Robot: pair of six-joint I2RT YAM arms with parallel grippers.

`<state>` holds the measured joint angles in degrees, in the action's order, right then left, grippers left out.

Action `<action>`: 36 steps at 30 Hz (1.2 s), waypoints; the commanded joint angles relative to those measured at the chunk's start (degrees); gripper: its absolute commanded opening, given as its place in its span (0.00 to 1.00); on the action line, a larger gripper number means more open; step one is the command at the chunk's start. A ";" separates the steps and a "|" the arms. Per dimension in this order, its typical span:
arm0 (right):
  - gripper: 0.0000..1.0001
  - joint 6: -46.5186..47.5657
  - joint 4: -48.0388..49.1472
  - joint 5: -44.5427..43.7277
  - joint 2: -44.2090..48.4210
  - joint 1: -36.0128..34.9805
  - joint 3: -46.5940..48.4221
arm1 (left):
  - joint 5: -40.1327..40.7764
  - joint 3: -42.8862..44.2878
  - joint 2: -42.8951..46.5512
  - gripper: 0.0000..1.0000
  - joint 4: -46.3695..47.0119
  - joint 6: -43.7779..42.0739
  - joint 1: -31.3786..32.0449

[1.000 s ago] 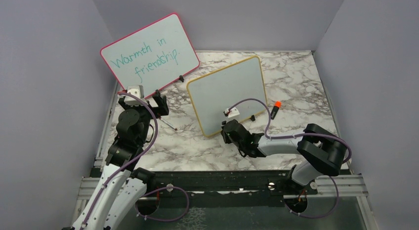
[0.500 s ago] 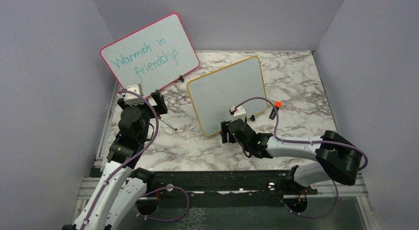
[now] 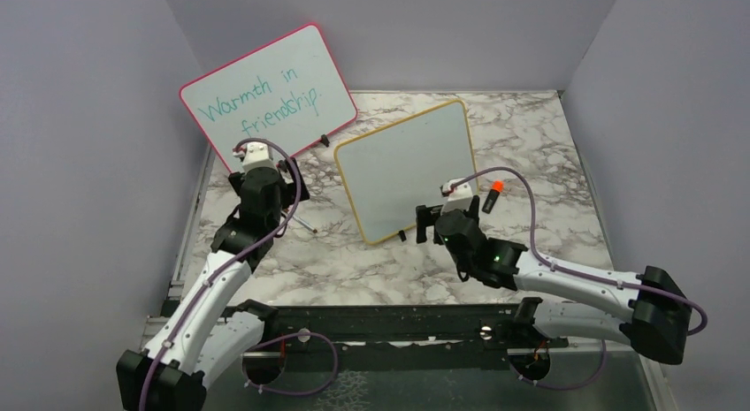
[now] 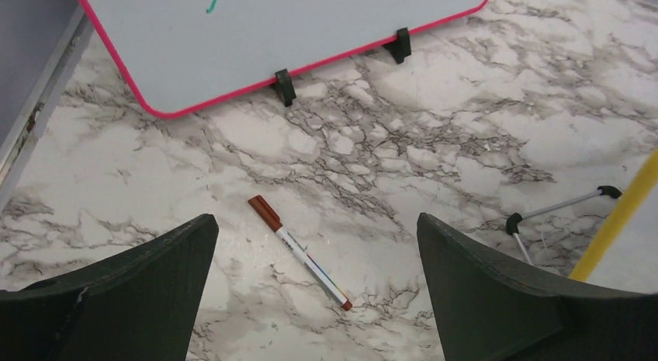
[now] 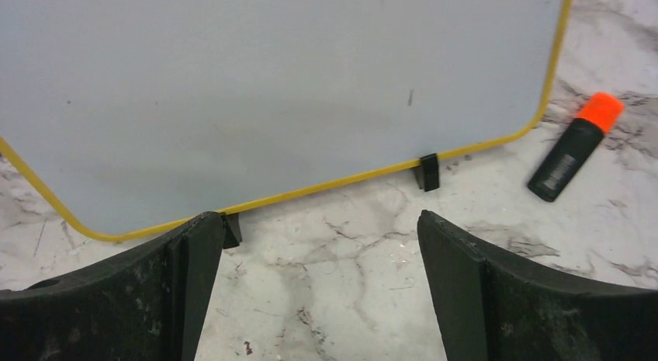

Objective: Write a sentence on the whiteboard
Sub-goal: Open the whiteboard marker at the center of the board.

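The whiteboard (image 3: 407,168), yellow-framed on small black feet, stands tilted at mid-table. Its face (image 5: 271,89) is blank. My right gripper (image 5: 317,215) is open just in front of the board's lower edge, with only marble between its fingers; in the top view this gripper (image 3: 431,220) sits by the bottom right corner. My left gripper (image 4: 314,221) is open above a thin white pen (image 4: 299,252) with a brown cap, lying on the table. In the top view the left gripper (image 3: 279,197) hovers left of the whiteboard, over the pen (image 3: 303,224).
A larger pink-framed board (image 3: 270,97) with teal writing leans at the back left; its lower edge (image 4: 271,97) is beyond the pen. A black marker with an orange cap (image 5: 574,146) lies right of the whiteboard. The whiteboard's wire stand (image 4: 559,206) reaches toward the pen. Grey walls enclose the table.
My right gripper has gone from shut to open and slid right along the whiteboard's lower edge. The left arm has come down, its gripper now over the pen.
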<state>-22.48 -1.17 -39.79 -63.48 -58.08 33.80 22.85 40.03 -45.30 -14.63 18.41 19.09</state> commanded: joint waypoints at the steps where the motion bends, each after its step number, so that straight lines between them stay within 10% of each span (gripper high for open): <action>1: 1.00 0.32 -3.97 -10.86 5.61 -0.32 0.49 | 4.36 3.59 -6.27 0.99 -5.72 7.60 -0.46; 18: 1.00 2.98 -2.29 -25.12 5.37 -0.27 2.90 | -8.51 7.67 -27.65 0.99 -15.32 23.40 -8.29; 36: 1.00 8.24 5.10 -15.03 9.48 -0.27 2.12 | -7.36 15.24 -44.57 0.76 -16.39 23.88 -9.12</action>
<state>-15.33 -0.25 -56.38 -56.73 -58.08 35.70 15.59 53.32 -88.01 -29.93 41.25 10.48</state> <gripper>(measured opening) 0.998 0.773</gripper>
